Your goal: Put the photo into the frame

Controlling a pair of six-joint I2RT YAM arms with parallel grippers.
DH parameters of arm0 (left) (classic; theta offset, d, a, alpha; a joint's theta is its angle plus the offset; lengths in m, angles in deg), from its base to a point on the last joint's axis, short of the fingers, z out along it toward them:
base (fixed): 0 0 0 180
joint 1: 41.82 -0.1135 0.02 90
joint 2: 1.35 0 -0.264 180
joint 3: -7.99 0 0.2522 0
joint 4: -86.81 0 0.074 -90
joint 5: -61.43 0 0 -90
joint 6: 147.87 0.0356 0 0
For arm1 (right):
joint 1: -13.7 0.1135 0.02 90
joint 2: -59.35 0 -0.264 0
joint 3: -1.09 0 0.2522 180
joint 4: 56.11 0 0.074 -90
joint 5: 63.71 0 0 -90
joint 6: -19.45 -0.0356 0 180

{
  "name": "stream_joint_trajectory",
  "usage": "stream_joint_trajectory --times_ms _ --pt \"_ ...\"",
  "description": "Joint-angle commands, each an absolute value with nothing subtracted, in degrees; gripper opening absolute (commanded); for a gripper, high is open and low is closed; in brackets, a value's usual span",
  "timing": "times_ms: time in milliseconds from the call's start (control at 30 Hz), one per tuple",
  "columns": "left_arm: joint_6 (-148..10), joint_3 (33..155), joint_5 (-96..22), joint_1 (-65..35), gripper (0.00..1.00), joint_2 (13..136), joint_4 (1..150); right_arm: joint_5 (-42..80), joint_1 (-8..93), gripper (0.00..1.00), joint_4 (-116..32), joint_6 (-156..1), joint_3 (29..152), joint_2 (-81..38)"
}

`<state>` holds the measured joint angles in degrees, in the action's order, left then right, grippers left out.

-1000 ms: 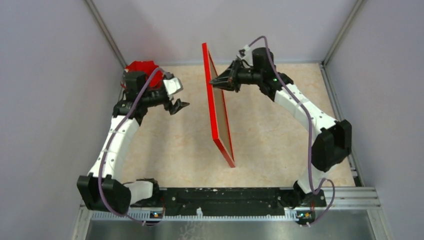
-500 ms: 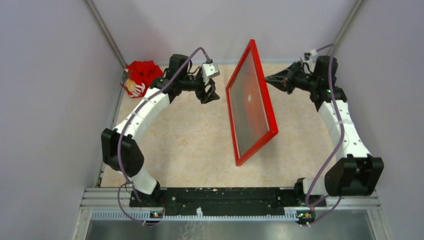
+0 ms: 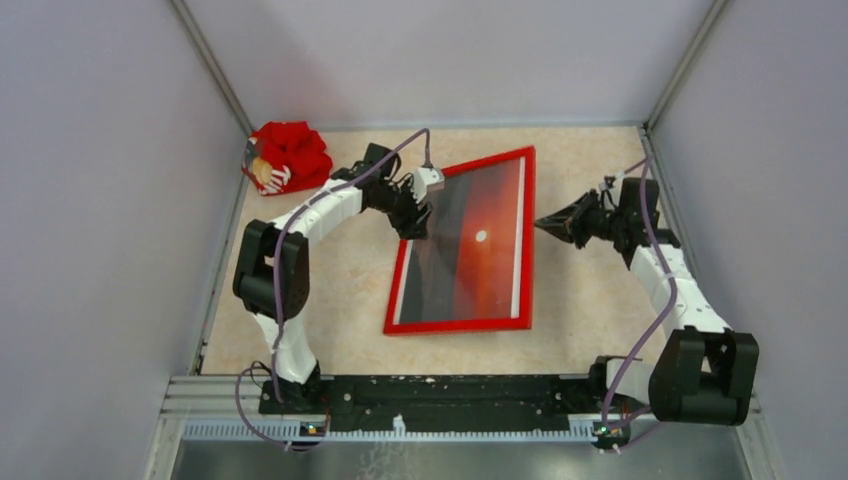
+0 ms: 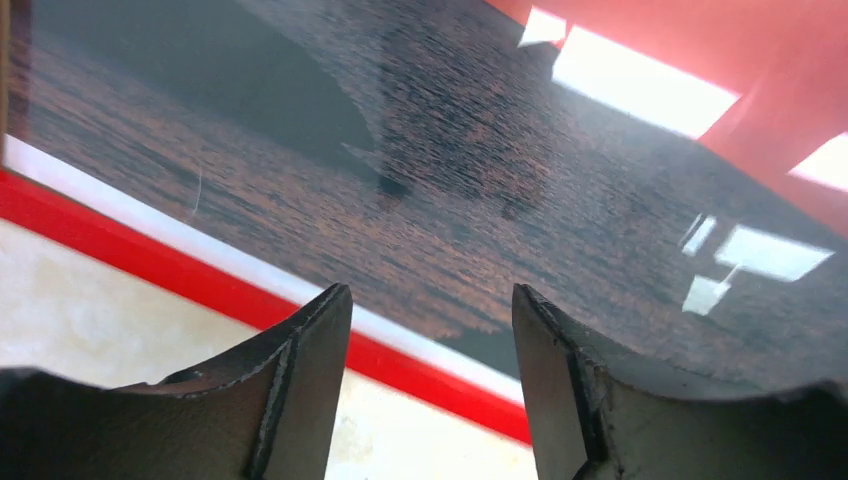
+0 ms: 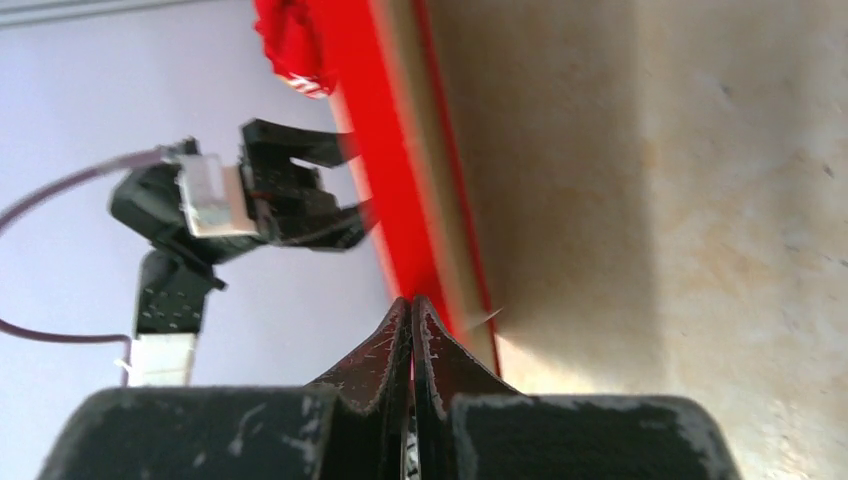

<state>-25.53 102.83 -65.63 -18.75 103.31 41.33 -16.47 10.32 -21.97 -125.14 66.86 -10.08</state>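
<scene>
The red frame (image 3: 455, 325) is tilted front up, its right side still off the table, and the sunset photo (image 3: 475, 250) shows inside it behind glare. My left gripper (image 3: 415, 215) hovers open over the frame's upper left edge. In the left wrist view its fingers (image 4: 320, 330) stand apart above the red border (image 4: 150, 250) and the photo (image 4: 450, 150), with nothing between them. My right gripper (image 3: 545, 225) is shut on the frame's right edge, holding it up. In the right wrist view its closed tips (image 5: 412, 300) point at the blurred red frame edge (image 5: 370, 150).
A crumpled red bag (image 3: 285, 155) sits in the back left corner, also seen as a red shape (image 5: 290, 40) from the right wrist. Grey walls close in three sides. A black rail (image 3: 450, 390) runs along the near edge.
The frame, standing on edge in the air a second ago, tipped over and is now being lowered front up. The left arm reached in to its left edge. The right gripper moved right and down with its right edge.
</scene>
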Motion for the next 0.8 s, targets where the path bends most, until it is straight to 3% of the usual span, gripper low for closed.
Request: stream_joint_trajectory --times_ms 0,167,333,433,567,633,767 --pt "-21.44 102.04 -63.73 -25.37 0.65 105.21 36.49 -19.90 10.80 0.00 -39.73 -133.46 56.21 -6.75" --pt "-17.59 104.87 -67.16 -33.73 0.63 104.59 31.34 -20.78 10.80 0.00 -54.55 -139.05 47.80 -10.33" --pt "-14.31 103.49 -64.44 -36.75 0.63 102.59 30.51 -18.40 10.80 0.02 -56.19 -136.03 47.84 -15.53" --pt "-13.95 101.38 -63.35 -37.84 0.64 101.91 31.22 -12.45 10.80 0.15 -45.76 -127.09 51.42 -16.99" --pt "-17.49 99.20 -60.98 -38.84 0.76 101.55 34.48 -3.76 11.33 0.47 -36.80 -120.27 56.16 -19.41" --pt "-21.33 97.92 -60.97 -40.42 0.96 101.29 38.67 1.59 11.59 0.54 -33.28 -117.45 59.59 -21.21" --pt "-30.64 95.78 -62.76 -45.17 0.99 99.62 51.21 16.77 11.63 0.58 -30.58 -111.98 64.59 -21.30"
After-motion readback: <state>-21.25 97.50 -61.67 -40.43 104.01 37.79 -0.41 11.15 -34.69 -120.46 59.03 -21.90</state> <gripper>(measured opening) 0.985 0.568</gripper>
